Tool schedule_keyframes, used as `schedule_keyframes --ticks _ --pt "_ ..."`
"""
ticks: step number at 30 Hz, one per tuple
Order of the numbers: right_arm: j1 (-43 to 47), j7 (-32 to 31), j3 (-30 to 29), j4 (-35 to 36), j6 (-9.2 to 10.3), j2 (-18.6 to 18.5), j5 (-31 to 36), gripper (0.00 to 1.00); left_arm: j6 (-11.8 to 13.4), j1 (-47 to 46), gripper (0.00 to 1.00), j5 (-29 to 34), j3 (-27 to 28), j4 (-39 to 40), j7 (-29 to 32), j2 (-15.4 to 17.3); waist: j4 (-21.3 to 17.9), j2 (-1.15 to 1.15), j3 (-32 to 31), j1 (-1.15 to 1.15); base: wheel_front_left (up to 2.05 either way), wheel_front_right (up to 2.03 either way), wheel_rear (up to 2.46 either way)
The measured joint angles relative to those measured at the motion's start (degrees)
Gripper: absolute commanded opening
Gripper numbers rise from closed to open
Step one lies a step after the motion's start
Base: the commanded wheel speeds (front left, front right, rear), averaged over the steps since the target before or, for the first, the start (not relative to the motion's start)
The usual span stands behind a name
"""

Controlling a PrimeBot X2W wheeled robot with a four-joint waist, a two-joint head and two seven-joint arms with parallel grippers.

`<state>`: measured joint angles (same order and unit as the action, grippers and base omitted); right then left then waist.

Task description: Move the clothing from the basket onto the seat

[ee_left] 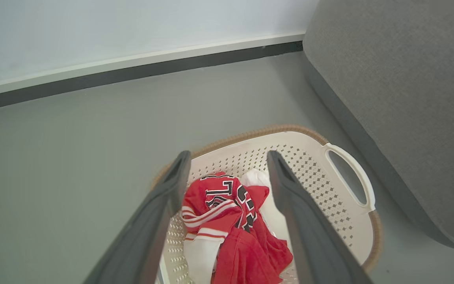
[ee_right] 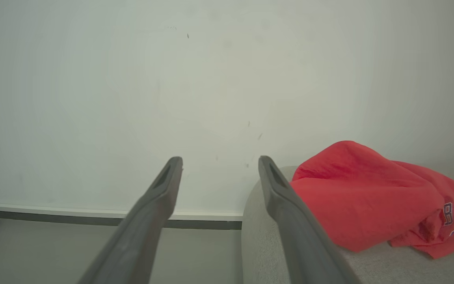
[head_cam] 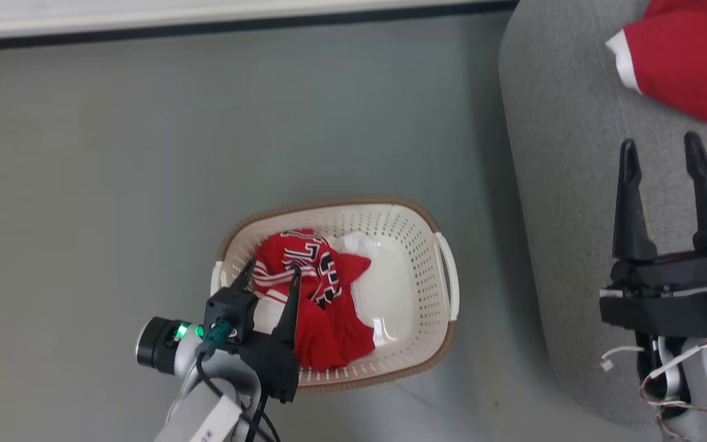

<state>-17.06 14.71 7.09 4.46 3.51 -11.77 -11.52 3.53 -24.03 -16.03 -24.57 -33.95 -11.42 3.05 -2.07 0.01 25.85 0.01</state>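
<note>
Grey floor (head_cam: 145,153) separates the basket (head_cam: 399,230) of red clothing (head_cam: 329,325) from the seat (head_cam: 562,215); left and right jaws spread.

**Red on Cream, Grey All Round**

The basket (head_cam: 415,236) is cream-white, patterned with rows of small holes, and its rim has a brown woven look; the clothing (head_cam: 329,337) inside the basket is shiny red with white stripes, white trim and dark lettering outlined in white; the floor (head_cam: 145,153) under the basket is plain grey-green; the seat (head_cam: 562,184) to the right of the basket is speckled light grey and carries another red piece (head_cam: 691,61) edged in white; beyond the basket the wall (ee_left: 93,31) is white above a dark skirting strip (ee_left: 132,73); the left gripper (head_cam: 272,268) and right gripper (head_cam: 660,141) have black fingers, each with a small green light behind them.
</note>
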Motion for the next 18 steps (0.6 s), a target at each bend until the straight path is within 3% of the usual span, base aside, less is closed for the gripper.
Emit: schedule_keyframes --ticks 18 --pt "-9.75 -0.01 -0.77 7.5 0.08 -0.89 1.27 1.0 0.63 -12.56 1.0 1.88 -5.69 -10.42 1.89 -0.43 -3.47 0.01 14.59 -0.01 0.0 0.0 0.0"
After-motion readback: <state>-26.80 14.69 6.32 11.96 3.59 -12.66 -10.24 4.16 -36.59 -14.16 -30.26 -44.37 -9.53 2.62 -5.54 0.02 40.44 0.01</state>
